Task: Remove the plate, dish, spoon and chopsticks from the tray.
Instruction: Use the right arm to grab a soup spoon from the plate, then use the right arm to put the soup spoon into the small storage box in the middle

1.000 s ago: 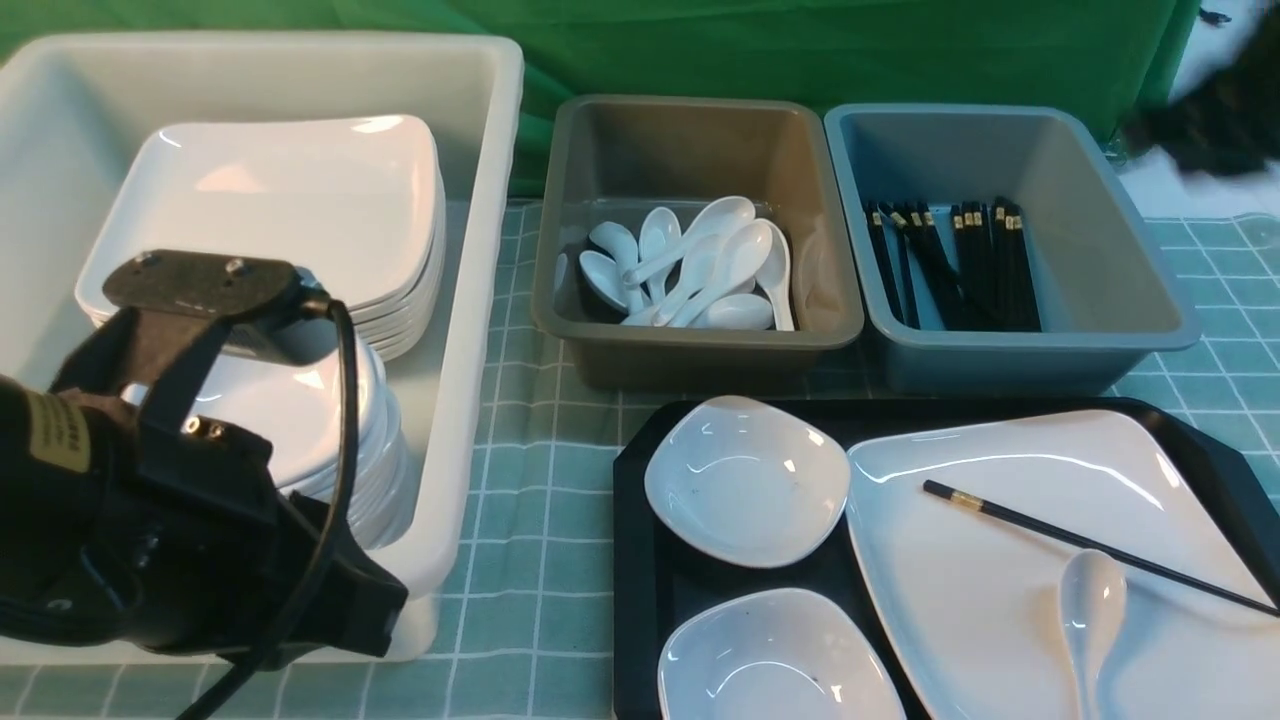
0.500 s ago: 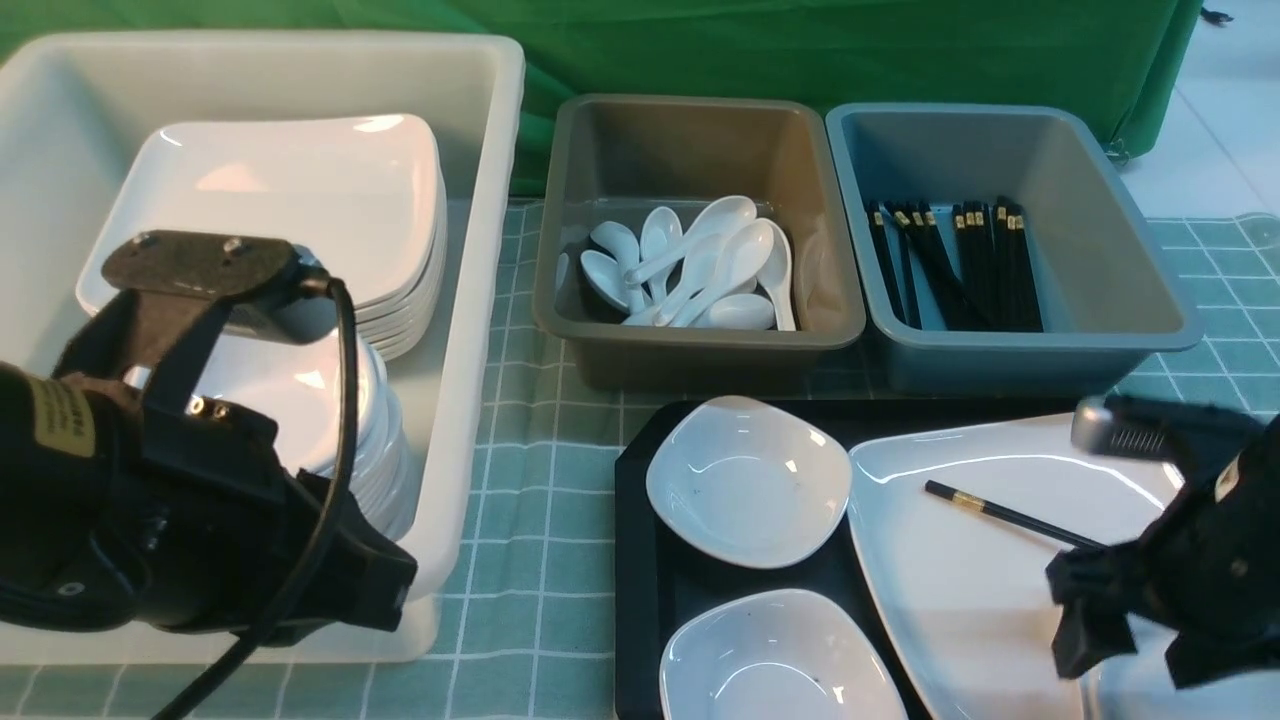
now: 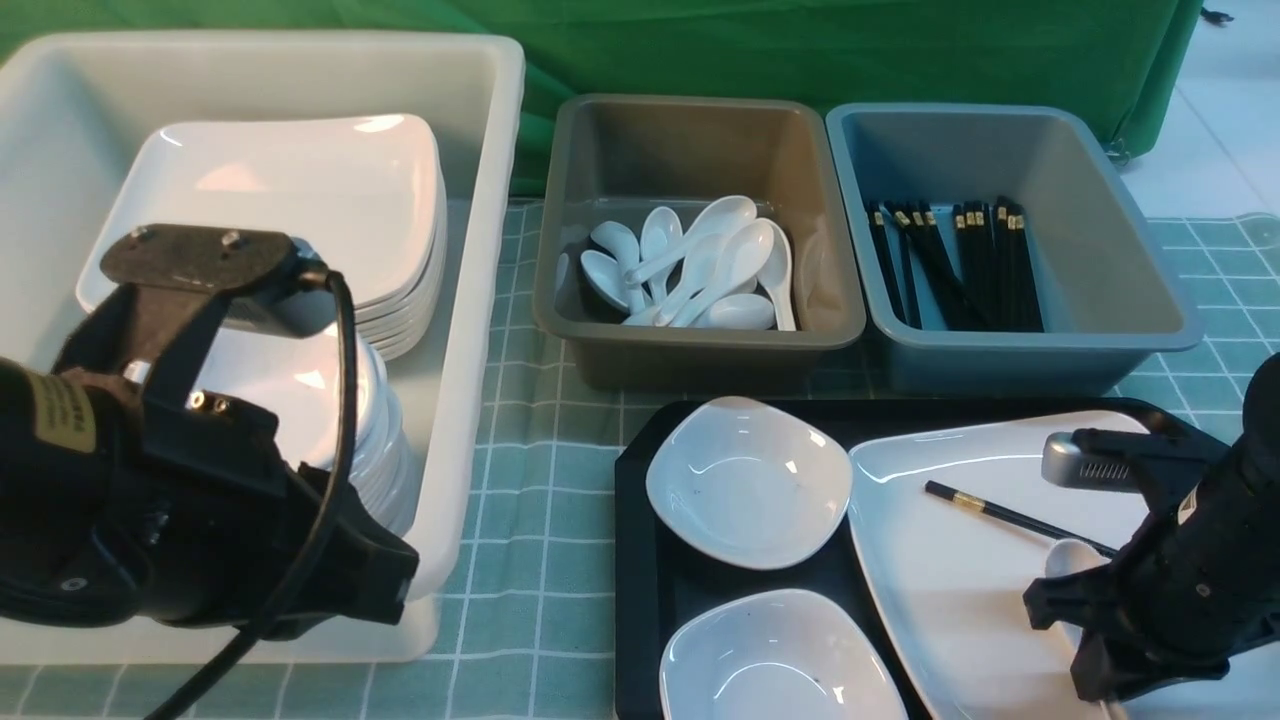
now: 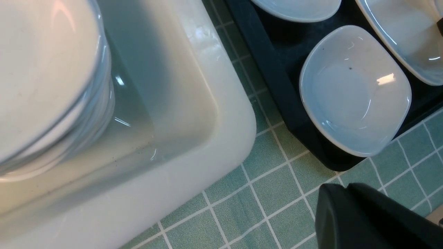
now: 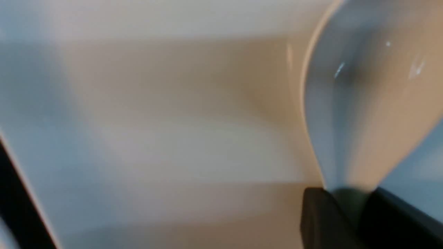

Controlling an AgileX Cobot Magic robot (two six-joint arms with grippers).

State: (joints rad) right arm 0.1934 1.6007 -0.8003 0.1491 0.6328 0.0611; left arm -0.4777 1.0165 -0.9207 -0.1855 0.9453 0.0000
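Over the near right part of the plate (image 3: 960,570), the right pincer (image 5: 351,199) sits low. Its two dark fingers (image 5: 315,221) flank the neck of the spoon (image 5: 363,103). The handle fills the gap between them; they press on it. The spoon lies on the plate with its bowl pointing away from the robot and its handle partly hidden by the fingers.

Of the chopsticks (image 3: 1000,513), one black stick with a gold band shows. It lies slantwise on the plate just beyond the spoon's bowl, its thin end hidden behind the right arm. The plate rests on the right half of the tray (image 3: 630,560). On the left half stand the far dish (image 3: 748,482) and the near dish (image 3: 780,660), apart from each other and just beside the plate.

The left pincer (image 4: 347,193) hangs above the counter (image 3: 540,480), between the near corner of the white tub (image 3: 480,300) and the tray's near left corner. Only a dark mass shows, its fingers together.

The white tub holds stacked plates (image 3: 290,190) and stacked dishes (image 3: 340,410). Beyond the tray, a brown-grey tub (image 3: 690,130) holds loose spoons (image 3: 700,275). Touching it on the right, a blue-grey tub (image 3: 1000,150) holds spare sticks (image 3: 975,270).
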